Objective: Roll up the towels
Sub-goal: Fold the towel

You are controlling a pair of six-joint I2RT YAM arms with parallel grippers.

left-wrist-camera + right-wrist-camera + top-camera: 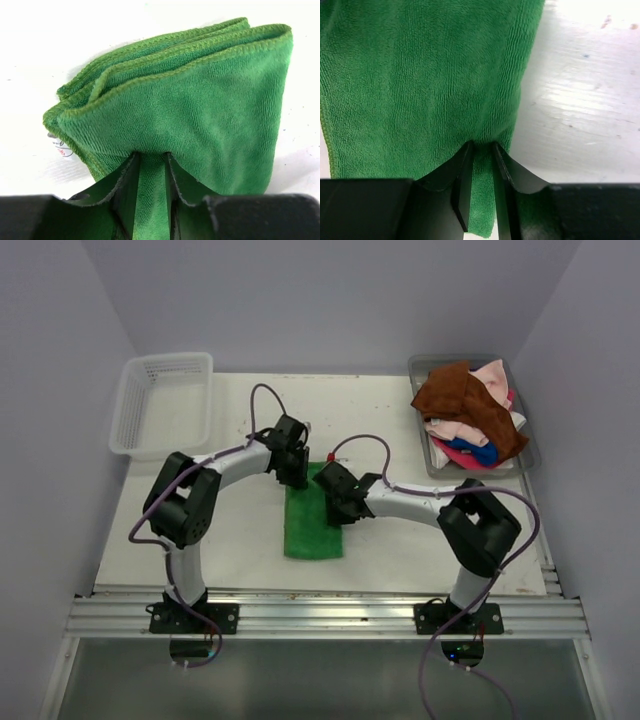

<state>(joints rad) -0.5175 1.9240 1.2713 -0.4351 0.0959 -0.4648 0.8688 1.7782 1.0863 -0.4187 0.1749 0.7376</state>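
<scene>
A bright green towel (pixel 312 530) lies folded lengthwise in the middle of the table. My left gripper (pixel 296 476) is at its far left corner, slightly open around a pinch of the cloth. In the left wrist view the folded layers of the green towel (pixel 200 100) bunch up in front of the left gripper (pixel 151 159). My right gripper (pixel 336 508) is on the towel's right edge, a little nearer. In the right wrist view the right gripper (pixel 482 148) is partly open around the edge of the green towel (pixel 420 75). More towels lie piled at the back right: rust brown (pixel 462 400), pale pink (pixel 493 375), blue (pixel 472 452).
A clear grey tray (pixel 455 360) at the back right holds the towel pile. A white mesh basket (pixel 160 405) stands at the back left. White table (pixel 230 530) shows on both sides of the green towel. Grey walls close in the back and sides.
</scene>
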